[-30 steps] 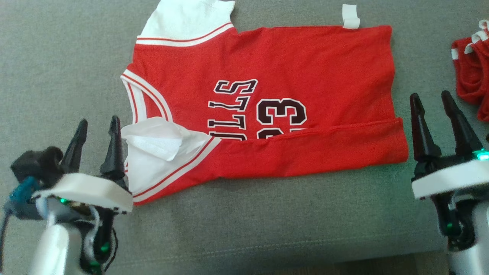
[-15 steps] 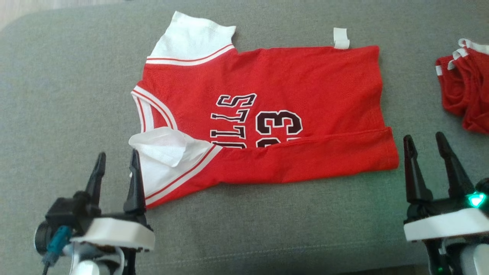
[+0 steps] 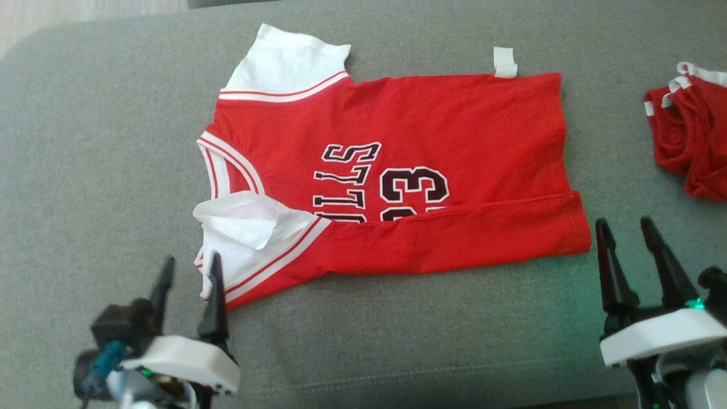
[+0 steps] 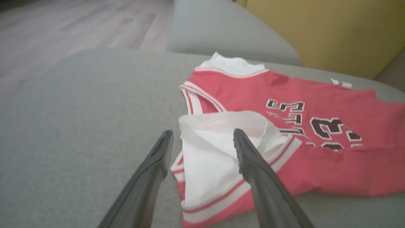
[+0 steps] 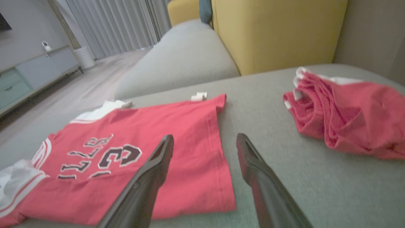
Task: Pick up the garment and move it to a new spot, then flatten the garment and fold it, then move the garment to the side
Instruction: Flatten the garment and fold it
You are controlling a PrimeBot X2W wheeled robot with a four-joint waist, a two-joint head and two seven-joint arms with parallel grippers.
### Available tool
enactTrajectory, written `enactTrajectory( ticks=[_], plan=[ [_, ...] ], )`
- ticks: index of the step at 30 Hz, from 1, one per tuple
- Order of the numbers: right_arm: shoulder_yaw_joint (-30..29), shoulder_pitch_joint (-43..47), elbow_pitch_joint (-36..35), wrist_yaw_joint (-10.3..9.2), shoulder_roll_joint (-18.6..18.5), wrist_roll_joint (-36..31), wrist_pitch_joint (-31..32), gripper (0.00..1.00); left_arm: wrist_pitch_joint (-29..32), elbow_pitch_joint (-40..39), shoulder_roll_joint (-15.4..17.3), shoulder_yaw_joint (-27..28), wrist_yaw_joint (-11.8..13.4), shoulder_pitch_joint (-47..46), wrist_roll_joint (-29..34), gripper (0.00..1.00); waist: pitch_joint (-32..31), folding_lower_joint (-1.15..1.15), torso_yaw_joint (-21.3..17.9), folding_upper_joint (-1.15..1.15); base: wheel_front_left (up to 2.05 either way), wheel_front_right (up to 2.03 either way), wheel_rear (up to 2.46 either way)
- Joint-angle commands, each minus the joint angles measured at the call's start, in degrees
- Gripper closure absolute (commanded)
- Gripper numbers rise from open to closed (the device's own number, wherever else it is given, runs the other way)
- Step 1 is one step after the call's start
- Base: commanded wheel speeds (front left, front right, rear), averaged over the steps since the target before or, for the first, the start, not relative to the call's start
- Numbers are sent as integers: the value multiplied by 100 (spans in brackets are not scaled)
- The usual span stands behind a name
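Our left hand [image 3: 192, 258] hangs open with nothing between its fingers, at the near-left corner of the red jersey [image 3: 431, 119]. In the left wrist view its two dark fingers straddle the left edge of the white sleeve [image 3: 244, 227]; we cannot tell whether either tip touches the cloth. Our right hand [image 3: 624, 222] is open too and empty, just beside the near-right corner of the jersey's hem, with grey sofa seat [image 3: 85, 170] showing between its fingers and the cloth.

We see the jersey lying flat in the middle of the seat, neck to the left and hem to the right, printed side up. Its near edge is folded over onto the front in a long strip that covers the near part of the black lettering and the number. The near sleeve is rumpled, with a flap turned back on itself, while the far sleeve [image 3: 287, 59] lies spread out. A small white tag [image 3: 505, 62] sticks out past the far edge near the hem.

To the far right, well apart from the jersey, a second red garment [image 3: 693, 147] sits crumpled on the seat. A yellow cushion [image 5: 278, 31] stands beyond it.
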Motion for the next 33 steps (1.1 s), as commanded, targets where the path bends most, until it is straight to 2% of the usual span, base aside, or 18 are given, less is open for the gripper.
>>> enactTrajectory(
  ticks=[1, 4, 13, 20, 21, 22, 23, 24, 26, 33],
  plan=[
    [55, 22, -89, -4, -39, 23, 89, 0, 52, -70, -19, 128, -53, -57, -78, 0, 53, 0, 7, 0, 0, 0, 0],
    [-72, 49, 181, -4, 6, 97, 478, 0, 237, 172, -47, 86, -126, -36, -236, 0, 180, 0, 27, 0, 0, 0, 0],
    [-281, -271, 476, -4, 66, 200, 1128, 0, 877, 665, 52, 222, -342, -282, -776, 0, 665, 0, 82, 0, 0, 0, 0],
    [-273, -586, 588, -4, 83, 278, 1441, 0, 1328, 645, 108, 180, -383, -468, -944, 0, 906, 0, 89, 0, 0, 0, 0],
    [-262, -621, 614, -4, 81, 313, 1485, 0, 1373, 639, 121, 168, -396, -491, -957, 2, 930, 0, 92, 0, 0, 0, 0],
    [-248, -648, 650, -4, 71, 333, 1560, 0, 1417, 633, 136, 155, -412, -507, -971, 19, 951, 0, 91, 0, 0, 0, 0],
    [-228, -672, 677, -4, 61, 360, 1625, 0, 1448, 624, 152, 139, -432, -524, -976, 53, 967, 0, 92, 0, 0, 0, 0],
    [-219, -681, 716, -4, 62, 399, 1715, 25, 1479, 615, 173, 112, -456, -539, -971, 100, 979, 0, 96, 0, 0, 0, 0],
    [-233, -694, 738, -4, 75, 487, 1837, 100, 1506, 580, 175, 89, -475, -558, -991, 100, 1000, 0, 104, 0, 0, 0, 0],
    [-346, -611, 437, -4, 99, 636, 1832, 100, 1405, 225, 248, 178, -372, -579, -940, 100, 964, 0, 139, 0, 0, 0, 0]
  ],
)
